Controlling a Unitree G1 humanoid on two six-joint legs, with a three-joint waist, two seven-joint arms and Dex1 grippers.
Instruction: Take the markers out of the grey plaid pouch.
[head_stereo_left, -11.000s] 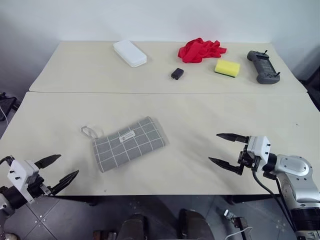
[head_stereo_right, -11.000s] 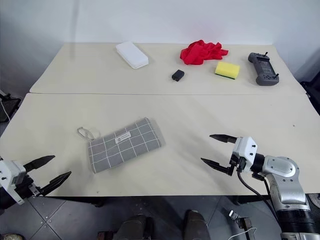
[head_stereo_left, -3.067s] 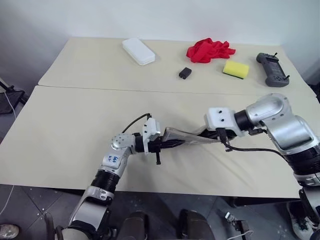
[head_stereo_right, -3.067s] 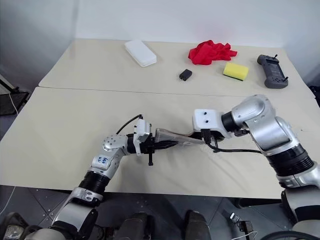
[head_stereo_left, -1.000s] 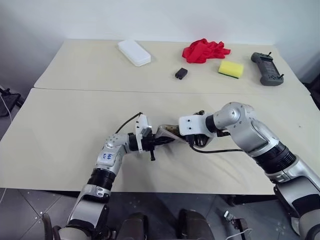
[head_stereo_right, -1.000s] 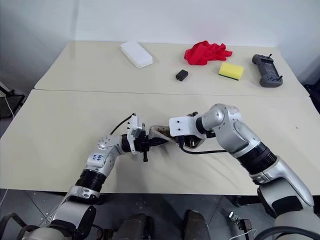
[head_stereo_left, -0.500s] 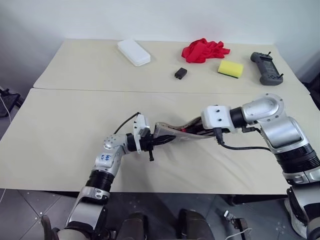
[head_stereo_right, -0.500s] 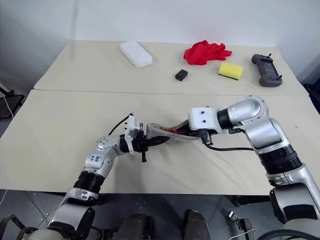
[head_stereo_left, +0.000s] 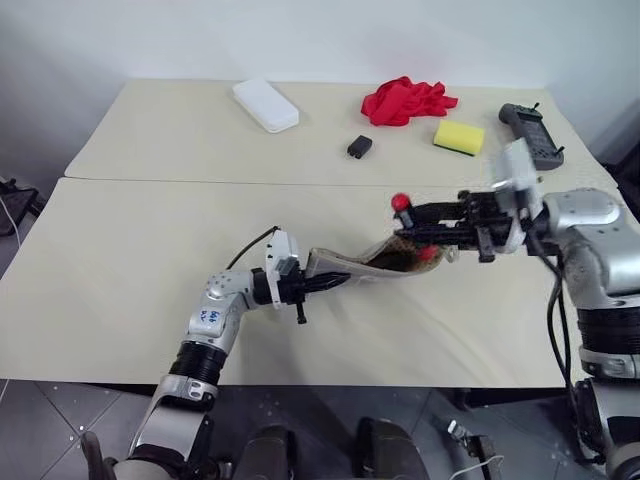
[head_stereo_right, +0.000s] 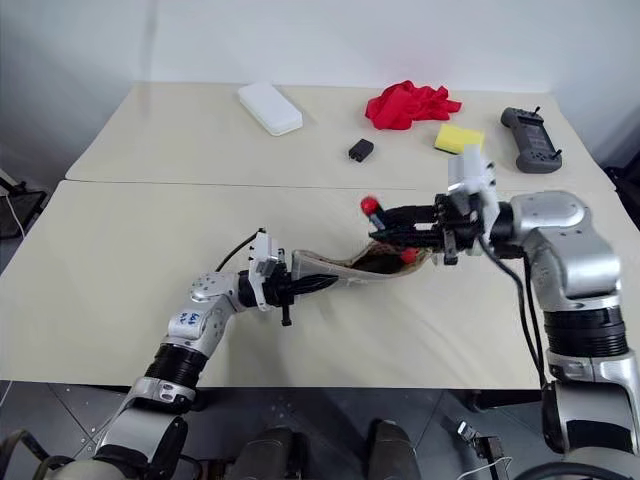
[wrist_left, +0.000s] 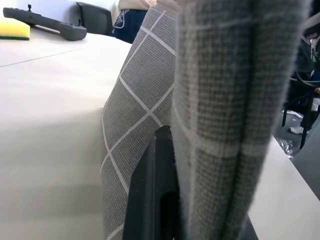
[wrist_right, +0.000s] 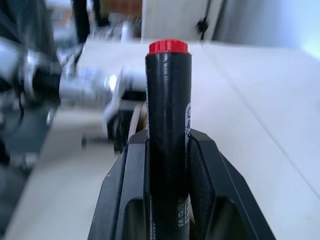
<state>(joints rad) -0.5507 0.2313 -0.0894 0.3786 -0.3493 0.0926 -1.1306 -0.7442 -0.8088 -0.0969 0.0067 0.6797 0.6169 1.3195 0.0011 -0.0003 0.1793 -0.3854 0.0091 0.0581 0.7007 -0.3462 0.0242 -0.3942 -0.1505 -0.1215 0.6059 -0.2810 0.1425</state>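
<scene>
While your right gripper (head_stereo_left: 415, 221) pinches the red-capped marker (head_stereo_left: 401, 204) upright between its two fingers, the head views show the risk: it stands just above the raised open mouth of the grey plaid pouch (head_stereo_left: 372, 264), so a loosened pinch would likely drop it back inside. A second red tip (head_stereo_left: 430, 253) shows at that mouth, directly under your right fingers; it is the other end of the same marker. Your left gripper (head_stereo_left: 318, 284) is pressed together on the pouch's other end, well apart from the right one, with the fabric spanning between them.

From the left wrist view, the plaid cloth (wrist_left: 225, 100) lies clamped against your black finger (wrist_left: 152, 200); a thin fold there could slip.

From the right wrist view, the marker (wrist_right: 168, 130) sits squarely between both fingers (wrist_right: 131, 190), cap clear above them, with the left arm beyond.
</scene>
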